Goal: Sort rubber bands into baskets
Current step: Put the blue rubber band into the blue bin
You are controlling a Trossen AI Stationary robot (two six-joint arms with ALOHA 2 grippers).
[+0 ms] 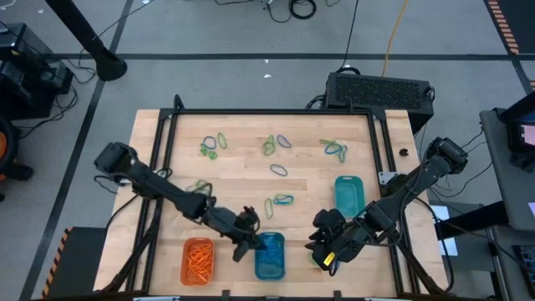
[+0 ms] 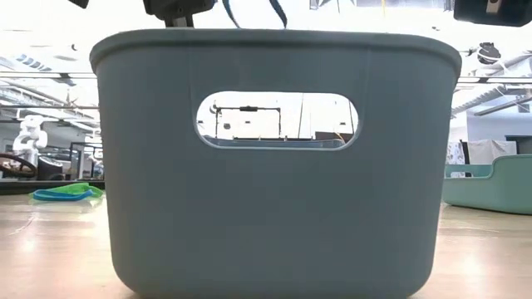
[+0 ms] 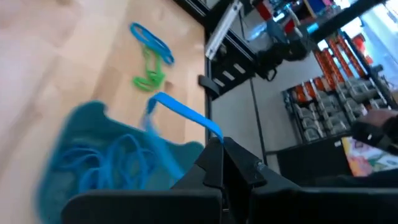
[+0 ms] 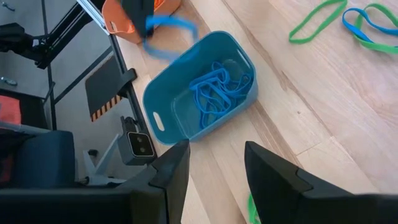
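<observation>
My left gripper (image 1: 247,237) is shut on a blue rubber band (image 3: 181,113) just over the far-left rim of the blue basket (image 1: 270,256). The basket holds several blue bands (image 4: 214,93). The orange basket (image 1: 198,260) with orange bands stands to its left. The teal basket (image 1: 349,194) stands farther right. My right gripper (image 4: 215,167) is open and empty, hovering to the right of the blue basket (image 4: 199,87). Loose green and blue bands (image 1: 282,201) lie flat on the table's far half. My left gripper pinches one end of the blue rubber band (image 3: 211,129) between its two fingers. The fingers slant down from the table's left. The band sticks out past the fingertips as a flattened loop, lifted clear above the blue basket (image 3: 106,162).
Band clusters lie at the far left (image 1: 213,146), far middle (image 1: 272,144) and far right (image 1: 334,149), with one more at the left (image 1: 201,186). A green band (image 4: 252,211) lies under my right gripper. A black frame (image 1: 267,112) borders the table.
</observation>
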